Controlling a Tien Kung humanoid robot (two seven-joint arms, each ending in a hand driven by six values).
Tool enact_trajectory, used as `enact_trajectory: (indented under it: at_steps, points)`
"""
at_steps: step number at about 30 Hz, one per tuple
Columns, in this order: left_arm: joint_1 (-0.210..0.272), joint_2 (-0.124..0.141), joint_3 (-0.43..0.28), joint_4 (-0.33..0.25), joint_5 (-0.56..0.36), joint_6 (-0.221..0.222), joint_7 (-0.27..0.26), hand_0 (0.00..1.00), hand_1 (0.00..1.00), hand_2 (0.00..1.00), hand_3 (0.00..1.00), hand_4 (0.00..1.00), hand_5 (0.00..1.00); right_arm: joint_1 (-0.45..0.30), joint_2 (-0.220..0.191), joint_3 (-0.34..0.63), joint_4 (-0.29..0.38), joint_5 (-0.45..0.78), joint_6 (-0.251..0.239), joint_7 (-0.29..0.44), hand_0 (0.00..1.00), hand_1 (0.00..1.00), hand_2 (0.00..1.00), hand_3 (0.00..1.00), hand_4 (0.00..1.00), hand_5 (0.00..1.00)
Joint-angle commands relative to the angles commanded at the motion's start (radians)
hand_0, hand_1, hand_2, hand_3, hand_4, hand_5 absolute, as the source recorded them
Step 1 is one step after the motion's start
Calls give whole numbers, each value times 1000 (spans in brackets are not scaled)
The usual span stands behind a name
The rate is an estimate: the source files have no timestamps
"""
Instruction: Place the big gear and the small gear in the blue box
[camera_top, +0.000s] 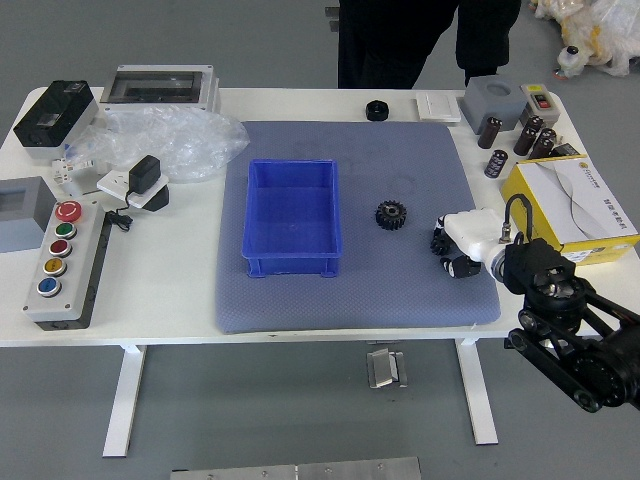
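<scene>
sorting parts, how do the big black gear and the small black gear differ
The big black gear is wider than the small black gear. The big one lies in full view; the small one is partly hidden by the right hand. Both are black, outside the blue plastic box.

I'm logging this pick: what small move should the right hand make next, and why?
Probably close securely on the small gear before lifting: the right hand is right at it and partly hides it, so a firm grip can't be confirmed, and the blue box stands off to the left.
</scene>
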Motion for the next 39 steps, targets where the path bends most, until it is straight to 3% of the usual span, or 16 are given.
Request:
enact_trajectory:
  at_steps: [9, 20, 21, 39]
  points:
    - [0, 0, 1, 0, -1, 1, 1, 849, 815, 796, 821, 671, 306, 2, 2, -4, -10, 0, -22, 2, 529, 457, 502, 622, 615, 255]
    - [0, 0, -1, 0, -1, 0, 1, 849, 815, 795, 822, 670, 305, 4, 6, -1, -21, 0, -55, 5, 533, 437, 481, 614, 578, 273]
    - [0, 0, -1, 0, -1, 1, 1, 849, 814, 795, 821, 669, 306, 4, 6, -1, -22, 0, -58, 6, 543, 433, 469, 610, 528, 283]
    - [-1, 1, -1, 0, -3, 1, 1, 849, 815, 795, 822, 669, 307, 2, 3, 9, -24, 0, -87, 9, 548, 422, 458, 606, 548, 266]
